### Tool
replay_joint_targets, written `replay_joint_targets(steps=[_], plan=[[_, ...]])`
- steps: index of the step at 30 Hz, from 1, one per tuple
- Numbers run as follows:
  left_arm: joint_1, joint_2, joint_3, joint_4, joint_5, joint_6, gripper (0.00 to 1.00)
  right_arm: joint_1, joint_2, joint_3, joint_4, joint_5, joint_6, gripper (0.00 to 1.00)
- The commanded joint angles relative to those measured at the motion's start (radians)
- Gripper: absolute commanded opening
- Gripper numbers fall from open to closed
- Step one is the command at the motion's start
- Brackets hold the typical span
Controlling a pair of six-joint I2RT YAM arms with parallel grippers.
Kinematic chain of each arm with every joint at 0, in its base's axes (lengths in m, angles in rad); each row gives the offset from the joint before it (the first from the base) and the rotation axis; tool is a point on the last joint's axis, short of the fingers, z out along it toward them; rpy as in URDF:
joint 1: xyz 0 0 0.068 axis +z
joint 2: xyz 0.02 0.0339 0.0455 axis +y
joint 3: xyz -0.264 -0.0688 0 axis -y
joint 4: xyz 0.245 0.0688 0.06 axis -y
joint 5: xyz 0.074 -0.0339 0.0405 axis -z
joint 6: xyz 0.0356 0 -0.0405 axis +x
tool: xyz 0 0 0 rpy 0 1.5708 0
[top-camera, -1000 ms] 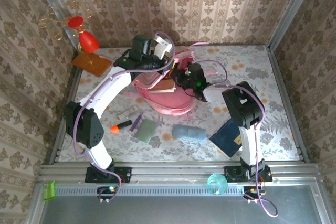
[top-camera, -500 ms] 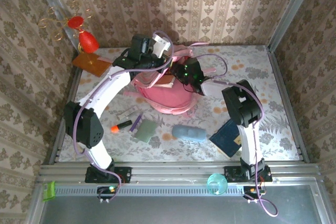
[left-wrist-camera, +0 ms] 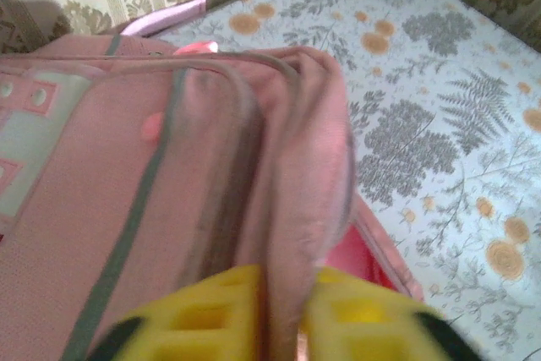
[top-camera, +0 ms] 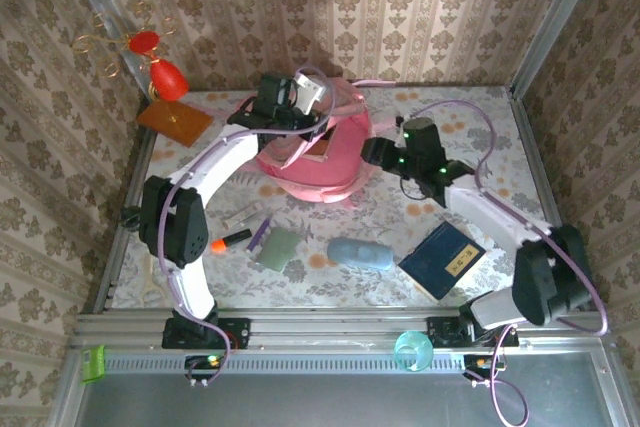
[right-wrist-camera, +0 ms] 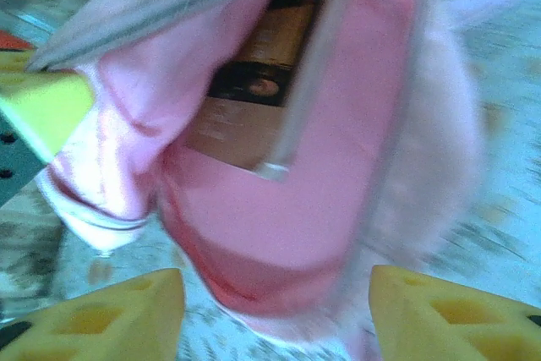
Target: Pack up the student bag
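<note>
Pink and soft, the backpack (top-camera: 320, 175) sits at the far middle of the flowered table (top-camera: 500, 137), close to the papered back wall. Its mouth gapes open, and a brown book (top-camera: 321, 151) stands inside it.

The left gripper (left-wrist-camera: 283, 306) is at the far upper edge of the backpack. In the left wrist view its 2 yellow fingers (left-wrist-camera: 194, 314) are clenched on a fold of the pink fabric, which fills the narrow gap between them. Grey zipper lines run along the fabric beyond the fold.

The right gripper (right-wrist-camera: 277, 285) is just to the right of the backpack, facing its opening. Its jaws are released, the 2 yellow fingers (right-wrist-camera: 448, 310) spread wide with nothing between them. In the right wrist view the brown book shows through the mouth, with the pink lining around it.

Nearer on the table, well apart from the backpack, lie other things:
- a dark blue book (top-camera: 442, 259) to the right
- a pale blue pouch (top-camera: 360, 252) near the middle
- a grey-green pad (top-camera: 277, 247), a purple pen (top-camera: 258, 235) and an orange marker (top-camera: 231, 240) to the left

A red ornament (top-camera: 165, 75) stands in the far left corner. A teal cup (top-camera: 412, 350) rests on the near rail.
</note>
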Motion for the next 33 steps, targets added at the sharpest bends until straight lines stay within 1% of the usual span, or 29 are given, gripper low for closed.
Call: replay_joint_targets(steps=[1, 3, 4, 5, 7, 10, 12, 14, 17, 21, 24, 27, 31, 33], plan=[[-0.015, -0.031, -0.075, 0.09, 0.002, -0.041, 0.42, -0.035, -0.1, -0.063, -0.395, 0.177, -0.131, 0.67], [-0.035, -0.065, -0.121, 0.104, -0.006, -0.068, 0.49, -0.034, -0.138, -0.076, -0.54, 0.293, -0.113, 0.69], [-0.049, -0.085, -0.145, 0.114, -0.018, -0.091, 0.53, -0.034, -0.155, -0.09, -0.588, 0.331, -0.092, 0.7], [-0.064, -0.102, -0.169, 0.125, -0.035, -0.116, 0.54, -0.036, -0.169, -0.11, -0.615, 0.341, -0.07, 0.72], [-0.11, -0.14, -0.236, 0.179, -0.102, -0.18, 0.56, -0.038, -0.203, -0.161, -0.646, 0.325, -0.02, 0.77], [-0.188, -0.183, -0.337, 0.249, -0.206, -0.215, 0.66, -0.033, -0.246, -0.243, -0.649, 0.285, 0.052, 0.85], [-0.221, -0.199, -0.386, 0.273, -0.252, -0.232, 0.68, -0.031, -0.264, -0.286, -0.653, 0.273, 0.086, 0.88], [-0.235, -0.206, -0.427, 0.302, -0.268, -0.258, 0.68, -0.032, -0.268, -0.335, -0.625, 0.257, 0.108, 0.9], [-0.236, -0.203, -0.472, 0.354, -0.236, -0.295, 0.69, -0.062, -0.213, -0.381, -0.513, 0.193, 0.106, 0.9], [-0.245, -0.189, -0.482, 0.351, -0.231, -0.291, 0.68, -0.109, -0.149, -0.405, -0.329, 0.087, 0.057, 0.89], [-0.254, -0.184, -0.494, 0.351, -0.247, -0.3, 0.68, -0.118, -0.082, -0.368, -0.267, 0.07, 0.003, 0.86], [-0.261, -0.184, -0.511, 0.356, -0.251, -0.326, 0.68, -0.126, 0.023, -0.304, -0.202, 0.063, -0.03, 0.84], [-0.281, -0.165, -0.498, 0.349, -0.226, -0.351, 0.68, -0.152, 0.191, -0.145, -0.145, 0.06, -0.096, 0.83], [-0.311, -0.133, -0.458, 0.327, -0.215, -0.364, 0.68, -0.174, 0.239, -0.061, -0.143, 0.001, -0.113, 0.82]])
